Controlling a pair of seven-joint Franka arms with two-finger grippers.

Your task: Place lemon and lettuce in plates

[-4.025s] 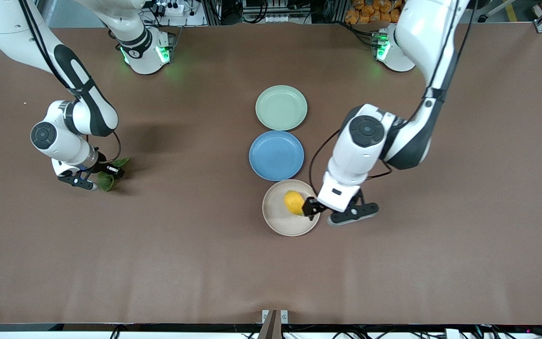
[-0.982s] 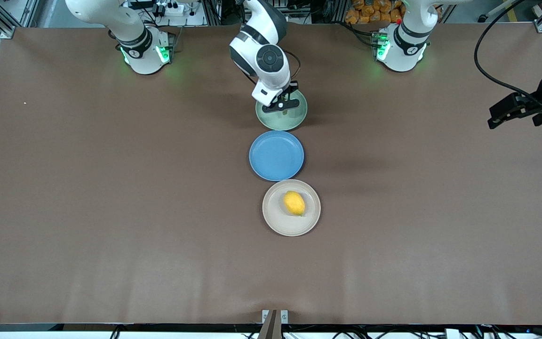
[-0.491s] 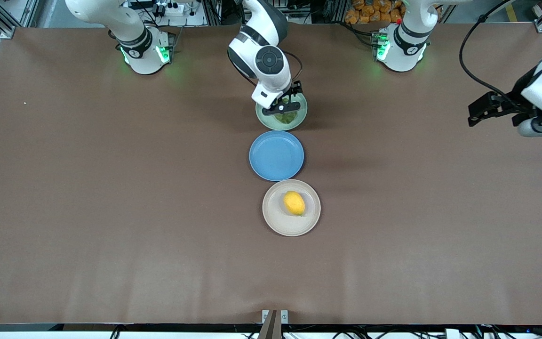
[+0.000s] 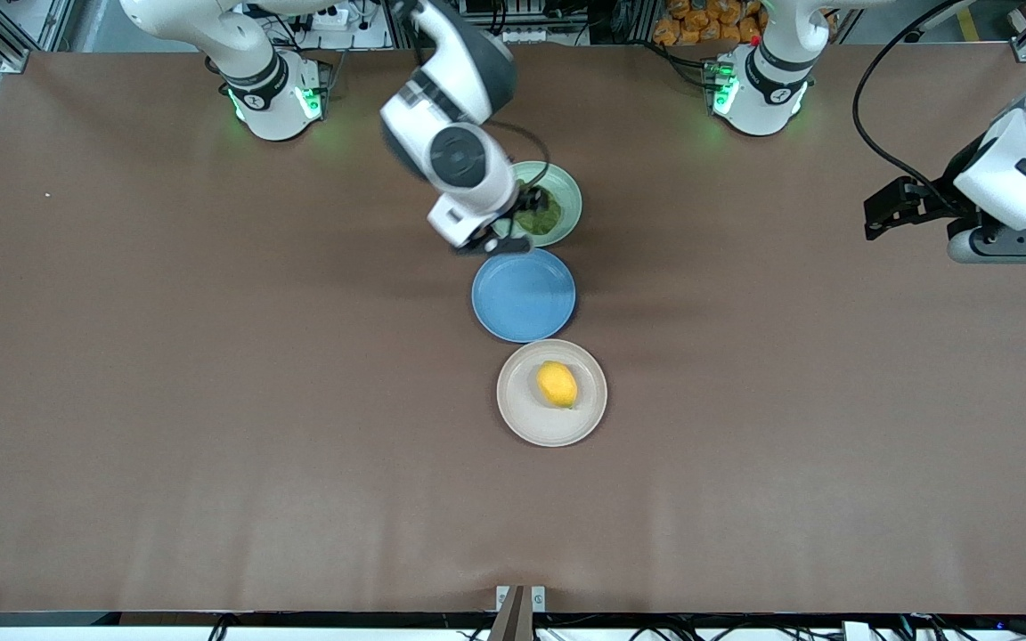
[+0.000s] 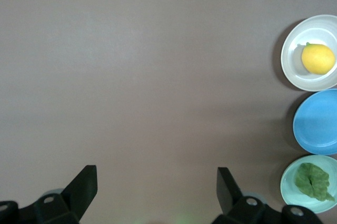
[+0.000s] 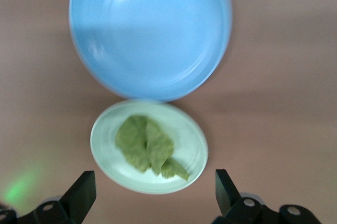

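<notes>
Lettuce (image 6: 147, 150) in mint plate (image 6: 105, 153) | lemon (image 4: 557, 385) in beige plate (image 4: 522, 418) | both grippers spread, empty

Three plates sit in a row down the middle of the table (image 4: 210, 401). The mint plate (image 4: 566, 191) lies farthest from the front camera, the blue plate (image 4: 524, 295) just nearer, and the beige plate (image 4: 551, 393) nearest. The lettuce (image 4: 538, 217) lies in the mint plate and the lemon (image 4: 557, 385) in the beige one. The right gripper (image 4: 493, 244) hangs over the mint plate's edge, beside the blue plate. The left gripper (image 4: 940, 223) hangs well apart, over the left arm's end of the table.
</notes>
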